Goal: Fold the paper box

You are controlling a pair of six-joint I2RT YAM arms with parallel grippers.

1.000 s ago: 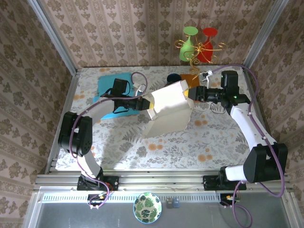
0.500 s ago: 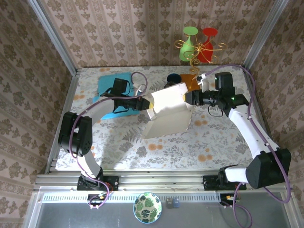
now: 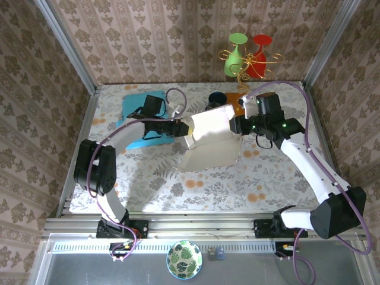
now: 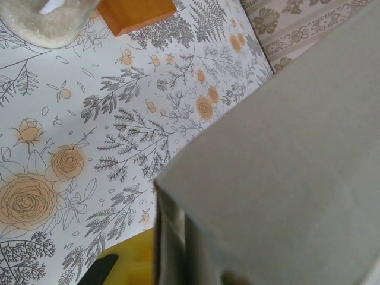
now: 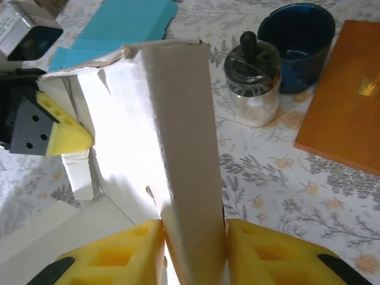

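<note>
Two grippers on one paper box (image 3: 211, 139) | box: mid-table (image 3: 267, 178), partly erected | left gripper (image 3: 185, 127): pinching its 9 o'clock edge | right gripper (image 3: 236, 126): pads (image 5: 261, 252) closing on the 3 o'clock wall | risk: opposed pulls — thin panel may tear, crease or slip free.

Boxed in on three sides by walls (image 3: 148, 41) in brown damask wallpaper. Aluminium posts (image 3: 65, 44) at both far corners. Surface (image 3: 208, 184) covered in white floral cloth, orange blooms, grey foliage. Slotted aluminium rail (image 3: 196, 224) along near edge. Even overhead light, soft shadows.
</note>
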